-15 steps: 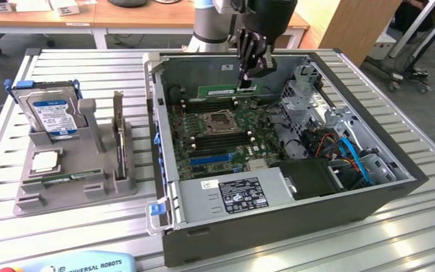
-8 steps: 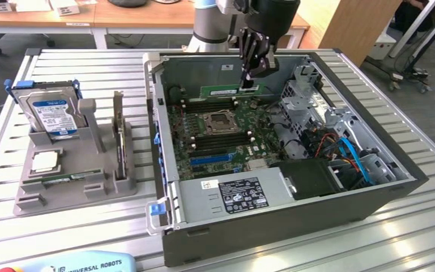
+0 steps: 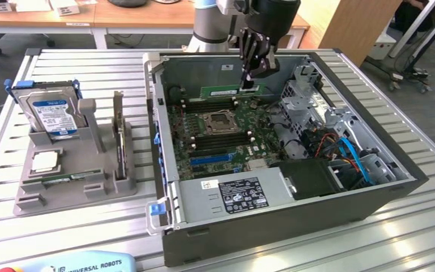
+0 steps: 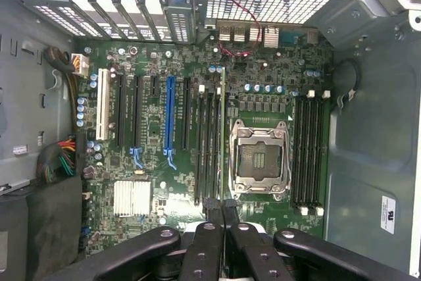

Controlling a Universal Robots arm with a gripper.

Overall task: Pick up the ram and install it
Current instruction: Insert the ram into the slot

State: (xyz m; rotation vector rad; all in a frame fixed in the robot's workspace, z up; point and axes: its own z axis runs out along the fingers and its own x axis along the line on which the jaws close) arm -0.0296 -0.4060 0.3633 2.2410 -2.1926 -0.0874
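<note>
Green, thin circuit-board ram stick [image 3: 221, 90] hangs edge-down over the black memory slots [image 3: 202, 105] of the green motherboard [image 3: 195, 139] in the open grey computer case [image 3: 278, 221], clamped by its upper edge between the closed fingers of the black gripper [image 3: 249, 85]; judged light, stiff, fragile: hold bare edges only.

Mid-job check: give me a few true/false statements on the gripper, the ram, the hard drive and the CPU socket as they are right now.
1. The gripper is shut on the ram. True.
2. The ram lies in the grey holder beside the computer case. False: it is held inside the open case, over the motherboard, next to the CPU socket.
3. The hard drive with the blue label sits in the grey holder, outside the case. True.
4. A cooler covers the CPU socket. False: the socket is uncovered, with its metal frame in plain sight.
</note>
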